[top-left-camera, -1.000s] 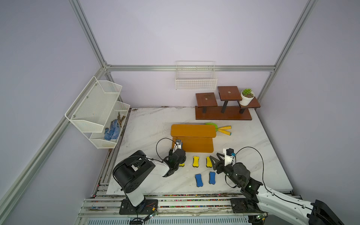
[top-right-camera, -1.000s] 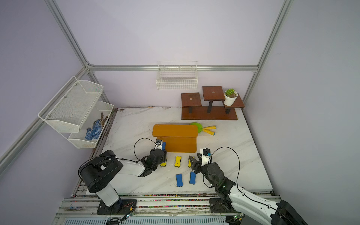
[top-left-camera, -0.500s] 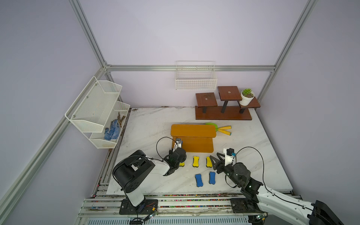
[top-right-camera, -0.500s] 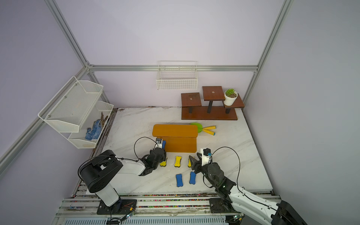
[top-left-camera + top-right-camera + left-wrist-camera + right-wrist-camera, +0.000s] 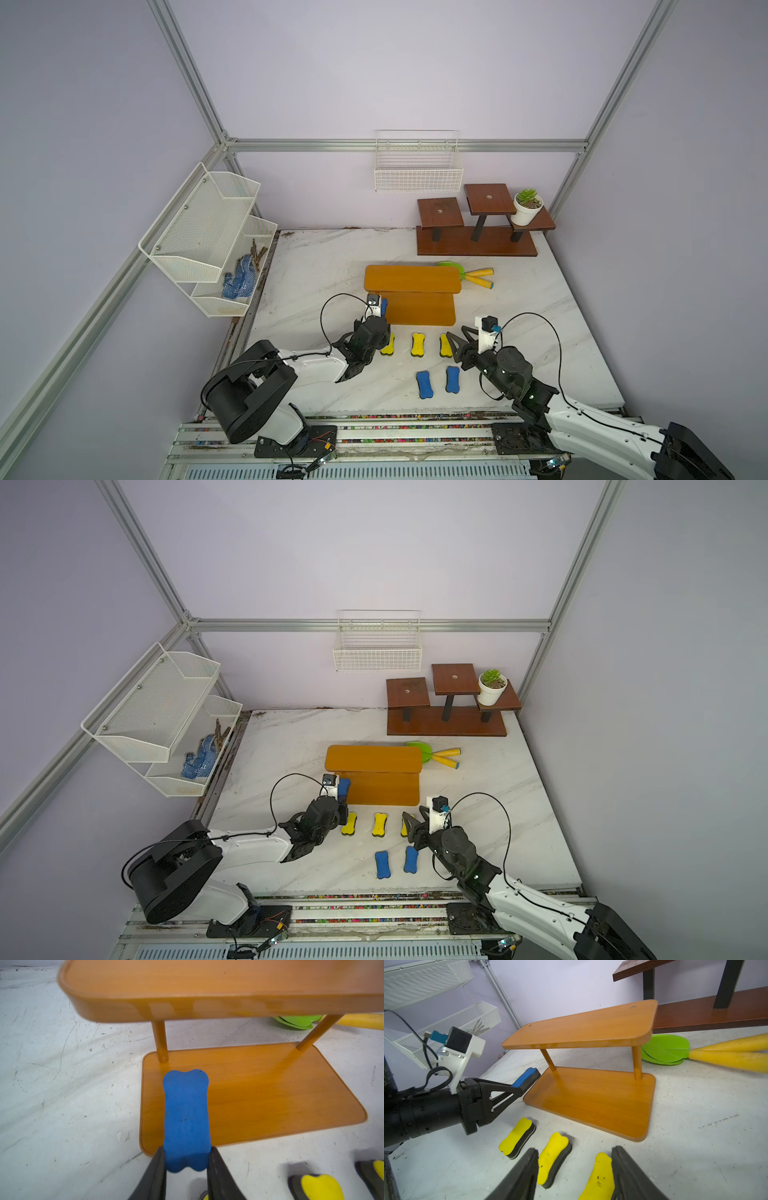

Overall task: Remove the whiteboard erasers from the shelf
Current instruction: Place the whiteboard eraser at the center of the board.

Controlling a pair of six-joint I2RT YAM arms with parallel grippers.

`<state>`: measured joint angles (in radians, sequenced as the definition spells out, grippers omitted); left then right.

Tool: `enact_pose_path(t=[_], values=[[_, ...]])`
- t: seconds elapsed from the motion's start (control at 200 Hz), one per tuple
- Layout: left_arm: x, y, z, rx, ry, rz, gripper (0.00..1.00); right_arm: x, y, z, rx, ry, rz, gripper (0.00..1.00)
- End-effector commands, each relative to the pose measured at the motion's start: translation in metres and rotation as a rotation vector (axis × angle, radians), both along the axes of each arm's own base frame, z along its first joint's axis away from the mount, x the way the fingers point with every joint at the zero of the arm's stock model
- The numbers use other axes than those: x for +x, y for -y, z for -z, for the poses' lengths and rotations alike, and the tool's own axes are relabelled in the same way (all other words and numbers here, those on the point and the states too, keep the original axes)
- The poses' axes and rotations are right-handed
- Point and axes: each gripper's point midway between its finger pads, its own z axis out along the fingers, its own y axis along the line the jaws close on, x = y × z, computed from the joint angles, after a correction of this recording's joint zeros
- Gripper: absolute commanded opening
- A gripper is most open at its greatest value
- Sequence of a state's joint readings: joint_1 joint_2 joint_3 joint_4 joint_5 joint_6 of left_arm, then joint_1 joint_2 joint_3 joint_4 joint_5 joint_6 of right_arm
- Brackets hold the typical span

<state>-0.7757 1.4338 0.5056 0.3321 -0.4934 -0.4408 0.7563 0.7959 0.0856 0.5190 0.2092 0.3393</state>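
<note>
My left gripper (image 5: 187,1150) is shut on the near end of a blue whiteboard eraser (image 5: 186,1115), which is tilted up over the front left corner of the orange shelf's (image 5: 259,1095) lower step. The right wrist view shows the eraser (image 5: 525,1079) lifted off the shelf (image 5: 583,1022). Three yellow erasers (image 5: 387,344) (image 5: 417,344) (image 5: 444,345) lie on the table before the shelf (image 5: 411,278), with two blue ones (image 5: 424,384) (image 5: 452,379) nearer. My right gripper (image 5: 574,1149) is open, with the rightmost yellow eraser (image 5: 600,1176) between its fingers.
A green tool with yellow handles (image 5: 469,274) lies behind the shelf's right end. At the back right stands a dark brown stand (image 5: 478,245) with a potted plant (image 5: 527,205). White mesh racks hang on the left wall (image 5: 208,237) and back wall (image 5: 417,166).
My left gripper's jaws have closed on the blue eraser at the shelf's lower step. The right arm has not moved.
</note>
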Motion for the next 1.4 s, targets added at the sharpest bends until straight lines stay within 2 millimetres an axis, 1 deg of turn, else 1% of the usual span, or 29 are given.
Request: enact_pose_path(t=[0.0,0.14,0.265,0.38,0.49,0.62,0.75,1.02,1.205,1.3,1.395], values=[[-0.017,-0.002,-0.01,-0.054,-0.029,0.011,0.0,0.002,0.0,-0.009,0.038,0.032,0.005,0.61],[-0.048,-0.013,-0.017,-0.089,-0.072,-0.018,0.0,0.004,0.002,-0.017,0.059,0.056,0.019,0.61],[-0.081,-0.018,-0.026,-0.137,-0.102,-0.026,0.0,0.005,0.004,-0.026,0.075,0.075,0.028,0.61],[-0.112,-0.022,-0.029,-0.153,-0.142,-0.046,0.0,0.007,0.006,-0.036,0.082,0.089,0.039,0.61],[-0.141,-0.021,-0.018,-0.14,-0.194,-0.054,0.0,0.005,0.009,-0.047,0.097,0.113,0.041,0.61],[-0.168,-0.007,-0.004,-0.1,-0.239,-0.04,0.0,0.002,0.012,-0.058,0.112,0.143,0.046,0.61],[-0.174,-0.001,0.002,-0.051,-0.273,-0.057,0.0,-0.001,0.014,-0.063,0.128,0.157,0.037,0.61],[-0.178,0.002,0.015,-0.076,-0.314,-0.066,0.0,-0.005,0.02,-0.067,0.144,0.176,0.047,0.61],[-0.185,0.017,0.02,-0.071,-0.361,-0.017,0.0,-0.003,0.015,-0.065,0.134,0.171,0.033,0.61],[-0.189,0.021,0.026,-0.07,-0.393,-0.008,0.0,-0.002,0.015,-0.065,0.134,0.174,0.036,0.61],[-0.19,0.026,0.029,-0.071,-0.402,0.01,0.0,-0.003,0.017,-0.067,0.137,0.18,0.042,0.6]])
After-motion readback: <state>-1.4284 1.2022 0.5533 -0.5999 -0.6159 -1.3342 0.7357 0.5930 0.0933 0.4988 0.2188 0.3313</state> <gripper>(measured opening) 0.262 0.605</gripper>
